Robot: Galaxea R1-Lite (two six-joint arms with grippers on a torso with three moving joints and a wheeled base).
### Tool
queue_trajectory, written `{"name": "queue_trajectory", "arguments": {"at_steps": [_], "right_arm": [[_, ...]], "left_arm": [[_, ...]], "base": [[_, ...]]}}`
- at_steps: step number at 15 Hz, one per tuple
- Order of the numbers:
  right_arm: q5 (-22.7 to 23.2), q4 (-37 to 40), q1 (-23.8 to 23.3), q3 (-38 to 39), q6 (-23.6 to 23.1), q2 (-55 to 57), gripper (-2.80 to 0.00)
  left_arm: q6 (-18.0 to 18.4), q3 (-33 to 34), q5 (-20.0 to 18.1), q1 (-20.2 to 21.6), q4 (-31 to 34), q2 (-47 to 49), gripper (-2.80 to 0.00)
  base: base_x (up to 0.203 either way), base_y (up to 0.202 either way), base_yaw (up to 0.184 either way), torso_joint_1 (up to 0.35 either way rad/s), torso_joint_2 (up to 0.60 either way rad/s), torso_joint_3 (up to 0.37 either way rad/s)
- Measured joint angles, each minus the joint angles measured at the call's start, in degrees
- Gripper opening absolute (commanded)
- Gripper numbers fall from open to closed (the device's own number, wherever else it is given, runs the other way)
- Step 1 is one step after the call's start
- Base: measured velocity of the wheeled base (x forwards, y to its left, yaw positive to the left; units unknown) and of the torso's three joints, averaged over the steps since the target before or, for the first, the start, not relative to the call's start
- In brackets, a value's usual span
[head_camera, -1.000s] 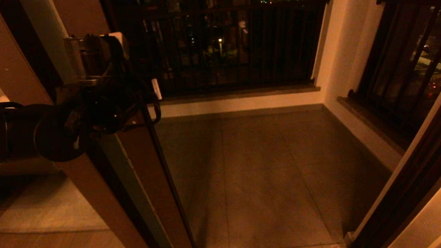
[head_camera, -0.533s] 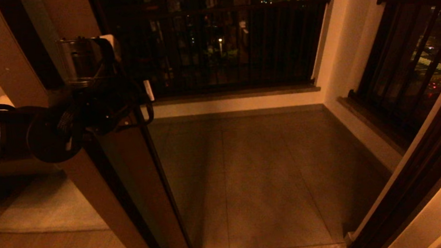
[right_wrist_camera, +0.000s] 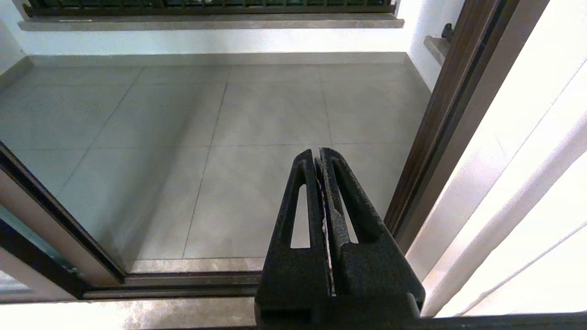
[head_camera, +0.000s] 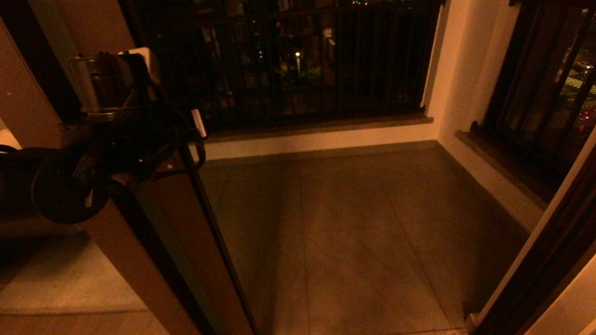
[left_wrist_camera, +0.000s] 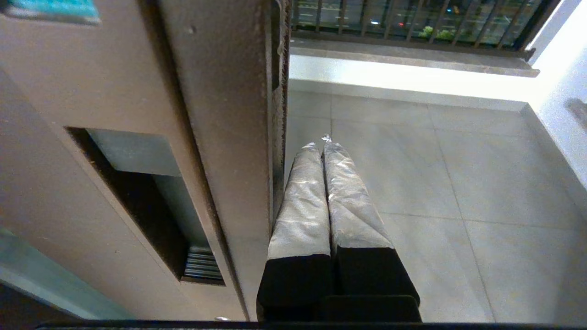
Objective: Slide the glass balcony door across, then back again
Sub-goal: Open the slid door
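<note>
The left claw (left_wrist_camera: pixel 323 140), fingers pressed together and empty, rests against the door (left_wrist_camera: pixel 220 91) edge at its 9 o'clock side.

The right claw (right_wrist_camera: pixel 319 153) is likewise closed and empty.

In the head view our dark left arm (head_camera: pixel 35 179) is covering part of the brown-framed glass balcony door (head_camera: pixel 188 263); its fingertips are hidden, and the door's top and bottom are running out of frame.
</note>
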Motion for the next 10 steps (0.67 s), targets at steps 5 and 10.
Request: {"name": "queue_trajectory", "arguments": {"at_steps": [5, 10], "right_arm": [[0.0, 0.0, 0.0, 0.0, 0.0, 0.0, -2.8], [0.0, 0.0, 0.0, 0.0, 0.0, 0.0, -2.8]], "left_arm": [[0.0, 0.8, -1.0, 1.1, -0.1, -0.5, -2.8], [-0.1, 0.9, -0.9, 1.5, 0.0, -0.7, -2.8]], "base": [[0.0, 0.0, 0.0, 0.0, 0.0, 0.0], [0.0, 0.0, 0.0, 0.0, 0.0, 0.0]]}}
